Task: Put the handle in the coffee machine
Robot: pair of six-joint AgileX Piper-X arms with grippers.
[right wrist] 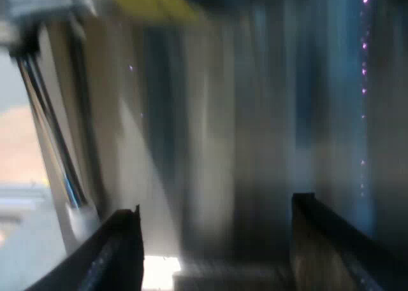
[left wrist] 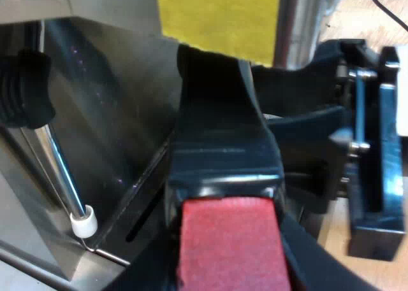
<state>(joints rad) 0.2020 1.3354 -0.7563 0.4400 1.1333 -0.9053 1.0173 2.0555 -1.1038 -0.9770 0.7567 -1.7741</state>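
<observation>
Tool: left gripper (left wrist: 228,272), pinched on the red end (left wrist: 226,237) of the portafilter handle (left wrist: 220,144). The handle points into the espresso machine (left wrist: 108,113) front, near the steam wand (left wrist: 64,176); lock unconfirmed. Handling, judged: rigid, head-heavy; grip the handle end firmly. Also: right gripper (right wrist: 223,246), fingers spread, empty, facing the machine's steel front.

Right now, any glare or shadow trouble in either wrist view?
Left wrist view: handle evenly lit at its red end, machine's steel panel behind it dim, thin highlight along the steam wand. Right wrist view: bright glare patch on the steel front beside my right gripper, purple specks scattered.
</observation>
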